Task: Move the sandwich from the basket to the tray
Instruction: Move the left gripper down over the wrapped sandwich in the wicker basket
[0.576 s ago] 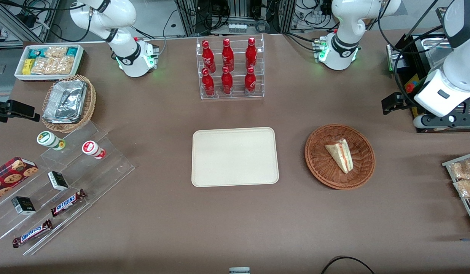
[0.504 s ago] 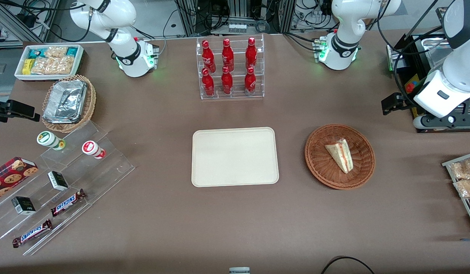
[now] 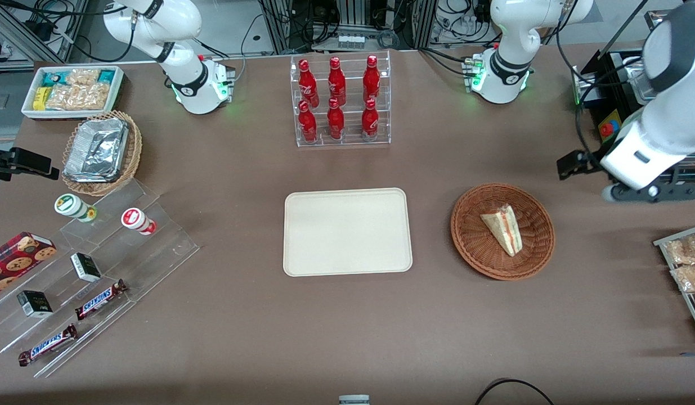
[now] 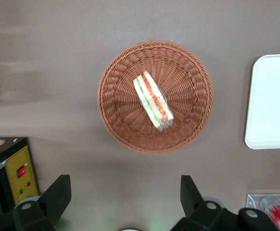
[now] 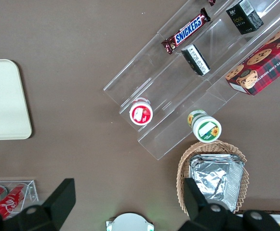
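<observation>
The sandwich [image 3: 502,228] lies in the round brown wicker basket [image 3: 465,236], red-orange and green filling showing along its cut edge. The cream-beige tray [image 3: 347,232] lies flat beside the basket, toward the parked arm's end, with nothing on it. My left gripper [image 3: 645,192] hangs above the table beside the basket, toward the working arm's end and a little farther from the front camera. In the left wrist view the gripper [image 4: 124,192] is open and empty, and the sandwich [image 4: 153,100], the basket [image 4: 115,96] and a tray edge [image 4: 272,101] show apart from its fingers.
A clear rack of red bottles [image 3: 340,101] stands farther from the front camera than the tray. A black box with a yellow panel [image 3: 609,121] sits near my gripper. A rack of snack packets [image 3: 687,264] lies at the working arm's end. Acrylic steps with snacks [image 3: 99,270] stand toward the parked arm's end.
My left arm has swung a little toward the basket and nearer the front camera. The sandwich, basket and tray have not moved.
</observation>
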Robot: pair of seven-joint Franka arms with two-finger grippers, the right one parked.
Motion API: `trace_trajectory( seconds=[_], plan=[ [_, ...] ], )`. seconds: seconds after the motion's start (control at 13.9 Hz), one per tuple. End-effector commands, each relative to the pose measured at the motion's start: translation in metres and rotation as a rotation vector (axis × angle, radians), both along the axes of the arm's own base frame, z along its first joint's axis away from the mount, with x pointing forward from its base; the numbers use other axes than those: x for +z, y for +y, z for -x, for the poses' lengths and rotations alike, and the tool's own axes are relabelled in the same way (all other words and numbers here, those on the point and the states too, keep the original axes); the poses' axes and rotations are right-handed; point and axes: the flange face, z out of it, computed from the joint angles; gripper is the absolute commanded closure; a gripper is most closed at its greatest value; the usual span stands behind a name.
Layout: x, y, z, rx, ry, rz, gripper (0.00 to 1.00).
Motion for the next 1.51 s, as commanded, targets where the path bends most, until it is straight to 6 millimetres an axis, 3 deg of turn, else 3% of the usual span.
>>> trace_trajectory(
  seconds=[0.0,0.65,1.08,1.3,1.44],
  plan=[
    [-0.036,-0.002,0.006,-0.003,-0.018,0.013,0.00],
    [-0.147,0.000,0.040,0.063,-0.141,0.019,0.00],
    [-0.177,-0.013,0.051,0.363,-0.177,0.014,0.00],
    [-0.199,-0.029,0.056,0.562,-0.196,0.020,0.00],
    [-0.212,-0.039,0.055,0.608,-0.188,0.021,0.00]
  ],
)
